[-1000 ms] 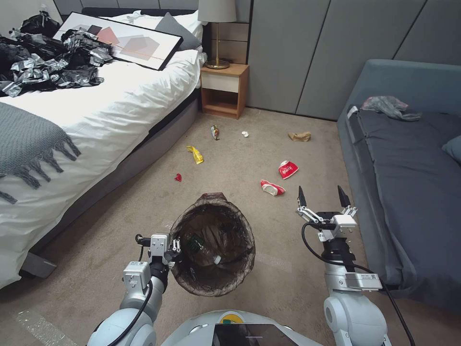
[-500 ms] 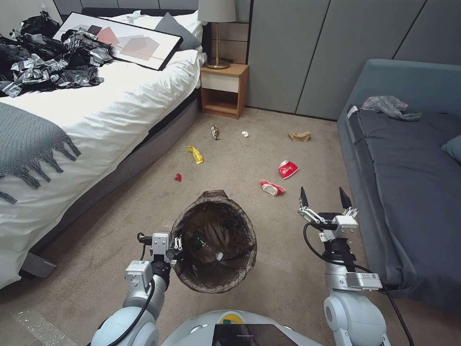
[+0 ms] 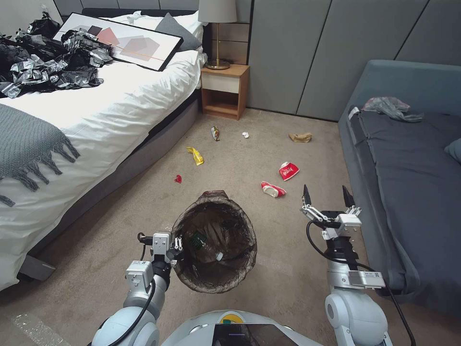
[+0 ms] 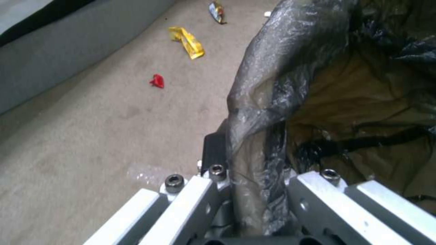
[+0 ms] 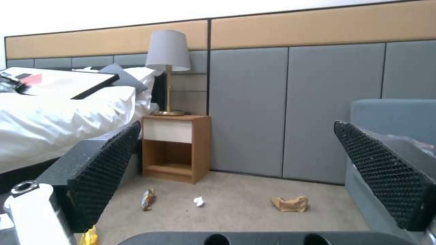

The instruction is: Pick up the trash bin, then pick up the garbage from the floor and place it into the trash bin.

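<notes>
Our left gripper (image 3: 176, 248) is clamped on the rim of the trash bin (image 3: 214, 253), liner pinched between the jaws, and we hold the bin off the carpet in front of our base. Our right gripper (image 3: 326, 197) hangs with jaws wide apart above the floor, beside the sofa (image 3: 408, 192). The nearest garbage (a crushed red-and-white cup (image 3: 272, 189)) lies just ahead; we should probably drive forward first, keeping the bin level.

Glossy crinkled plastic liner on the trash bin (image 3: 214, 250), matt short-pile carpet (image 3: 269, 278), wooden nightstand (image 3: 224, 91), textured black rubber fingertips (image 5: 104, 177), shiny yellow wrapper (image 3: 195, 155).
</notes>
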`<state>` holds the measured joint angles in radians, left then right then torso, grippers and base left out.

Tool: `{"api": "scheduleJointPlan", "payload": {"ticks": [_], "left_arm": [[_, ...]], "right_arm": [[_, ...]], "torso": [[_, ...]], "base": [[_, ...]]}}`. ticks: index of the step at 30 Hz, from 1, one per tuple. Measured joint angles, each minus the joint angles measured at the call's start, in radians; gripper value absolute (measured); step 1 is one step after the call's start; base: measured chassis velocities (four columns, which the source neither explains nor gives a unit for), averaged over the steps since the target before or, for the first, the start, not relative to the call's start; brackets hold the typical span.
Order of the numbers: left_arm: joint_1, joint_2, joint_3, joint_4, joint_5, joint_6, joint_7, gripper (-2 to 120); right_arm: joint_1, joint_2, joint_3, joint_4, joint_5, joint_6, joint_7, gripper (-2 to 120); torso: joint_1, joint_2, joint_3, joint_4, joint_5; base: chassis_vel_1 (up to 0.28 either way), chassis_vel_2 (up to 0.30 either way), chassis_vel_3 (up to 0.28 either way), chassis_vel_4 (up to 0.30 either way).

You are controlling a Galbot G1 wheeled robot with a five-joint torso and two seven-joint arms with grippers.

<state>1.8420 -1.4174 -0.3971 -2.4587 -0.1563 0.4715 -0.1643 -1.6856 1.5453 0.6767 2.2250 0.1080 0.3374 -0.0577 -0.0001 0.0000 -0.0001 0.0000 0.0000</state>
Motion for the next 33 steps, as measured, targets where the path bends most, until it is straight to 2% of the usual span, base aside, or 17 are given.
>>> {"api": "scheduleJointPlan", "payload": {"ticks": [22,28,33], "left_arm": [[0.002,-0.004,0.0,0.003,0.012,-0.007,0.001,0],[0.001,-0.005,0.0,0.003,0.014,-0.007,0.001,0],[0.004,-0.006,0.0,0.003,0.016,-0.007,0.001,0]], "right_arm": [[0.001,-0.002,-0.001,0.002,0.003,0.001,-0.001,100],[0.014,-0.001,-0.001,-0.01,-0.011,0.046,-0.004,100],[0.025,-0.005,-0.001,-0.018,-0.038,0.076,-0.012,100]], "torso": [[0.0,0.0,0.0,-0.0001,0.0002],[0.0,0.0,0.0,0.0001,-0.0003],[0.0,0.0,0.0,-0.0001,0.0]], "base": [[-0.229,0.227,0.229,-0.221],[-0.192,0.172,0.191,-0.2],[-0.072,0.091,0.053,-0.074]]}}
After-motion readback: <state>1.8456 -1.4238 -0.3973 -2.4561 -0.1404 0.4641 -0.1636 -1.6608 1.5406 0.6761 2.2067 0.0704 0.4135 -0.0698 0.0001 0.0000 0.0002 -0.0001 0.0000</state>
